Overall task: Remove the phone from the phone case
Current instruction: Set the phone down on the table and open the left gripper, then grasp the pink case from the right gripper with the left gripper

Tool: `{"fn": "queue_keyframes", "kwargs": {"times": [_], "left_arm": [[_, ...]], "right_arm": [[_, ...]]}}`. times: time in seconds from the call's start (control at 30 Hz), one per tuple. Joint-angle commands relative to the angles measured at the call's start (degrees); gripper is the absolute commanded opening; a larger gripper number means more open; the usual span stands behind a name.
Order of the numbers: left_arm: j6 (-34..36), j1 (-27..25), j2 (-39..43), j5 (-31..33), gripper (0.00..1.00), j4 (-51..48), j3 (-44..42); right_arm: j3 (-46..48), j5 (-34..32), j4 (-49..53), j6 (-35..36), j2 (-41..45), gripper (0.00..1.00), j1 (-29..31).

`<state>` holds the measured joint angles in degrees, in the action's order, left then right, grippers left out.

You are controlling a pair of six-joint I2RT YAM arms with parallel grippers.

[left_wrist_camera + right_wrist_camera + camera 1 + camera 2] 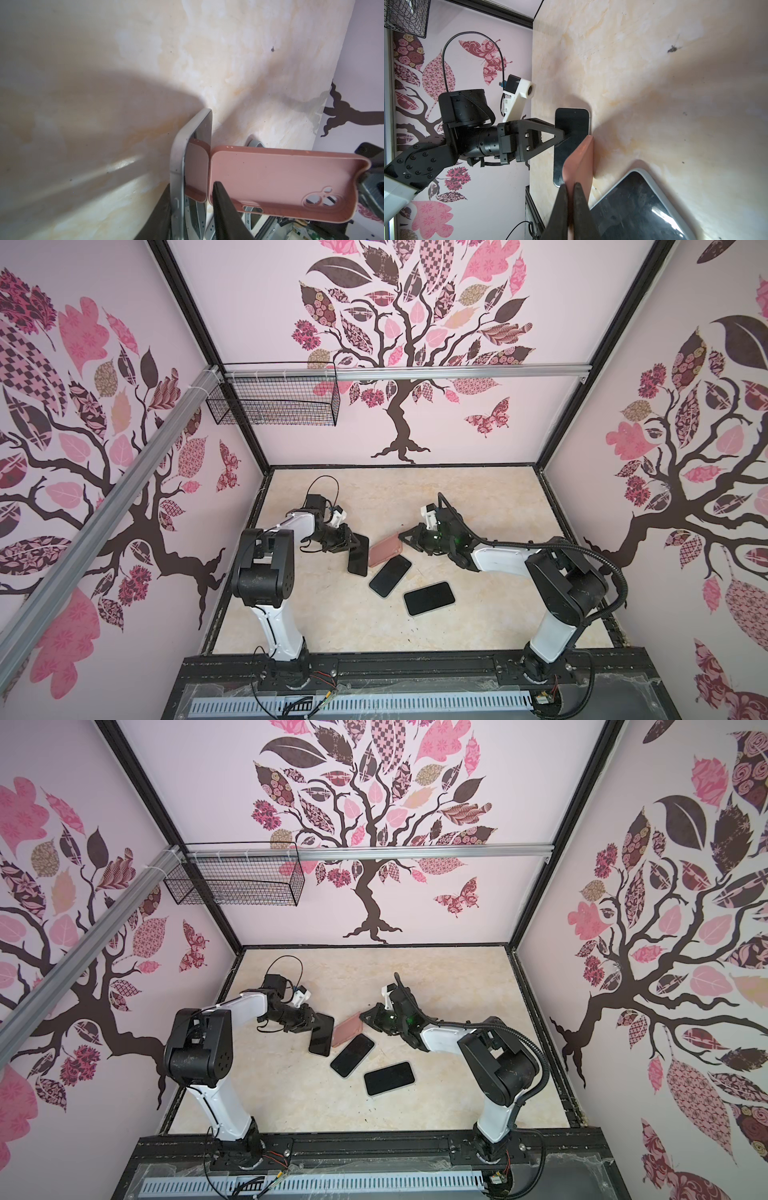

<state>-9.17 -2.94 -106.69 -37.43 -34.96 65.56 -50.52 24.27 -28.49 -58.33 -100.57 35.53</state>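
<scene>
A dark-screened phone (358, 558) (322, 1038) with a silver rim (178, 158) stands on its edge on the marble tabletop, out of the case. My left gripper (353, 541) (192, 184) is open around it: one finger lies against its back and the other stands off its screen. The empty pink phone case (384, 549) (348, 1032) (280, 176) hangs just right of the phone, inner side toward it, one end beside the screen. My right gripper (402, 536) (570, 185) is shut on the case's far edge (583, 158).
Two more dark phones (390, 576) (429, 598) lie flat on the table below the case; one (637, 205) sits close under my right gripper. A black wire basket (274, 400) hangs on the back wall, upper left.
</scene>
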Motion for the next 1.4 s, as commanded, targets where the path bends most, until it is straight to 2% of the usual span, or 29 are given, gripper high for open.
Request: {"fn": "queue_keyframes", "kwargs": {"times": [0.0,0.17,0.57,0.87,0.97,1.1,1.27,1.37], "left_arm": [[0.12,0.22,-0.88,0.29,0.38,-0.41,-0.28],[0.20,0.62,-1.42,1.20,0.44,-0.80,-0.21],[0.73,1.29,-3.16,3.77,0.50,-2.11,0.34],[0.29,1.80,2.24,11.65,0.55,-1.82,-0.75],[0.53,1.85,5.69,14.48,0.56,-1.58,-1.15],[1.86,0.88,15.55,14.44,0.56,2.24,-3.65],[5.48,-5.62,30.16,17.37,0.54,6.43,-7.72],[6.10,-10.08,37.18,16.98,0.54,8.27,-9.87]], "right_arm": [[-1.60,-0.12,0.28,0.20,-1.68,0.00,0.06],[-1.26,-0.86,1.27,0.81,-1.32,0.00,0.04],[-0.40,-2.83,4.08,2.94,0.81,0.00,-0.01],[-0.98,-5.11,8.62,6.53,5.06,0.00,-0.02],[-1.42,-4.64,9.80,8.40,7.30,0.00,-0.11],[-1.25,-3.01,10.83,12.41,12.32,0.00,-0.15],[-1.88,0.78,16.84,17.83,19.99,0.00,-1.39],[-4.05,2.98,24.16,20.81,23.71,0.00,-2.68]]}}
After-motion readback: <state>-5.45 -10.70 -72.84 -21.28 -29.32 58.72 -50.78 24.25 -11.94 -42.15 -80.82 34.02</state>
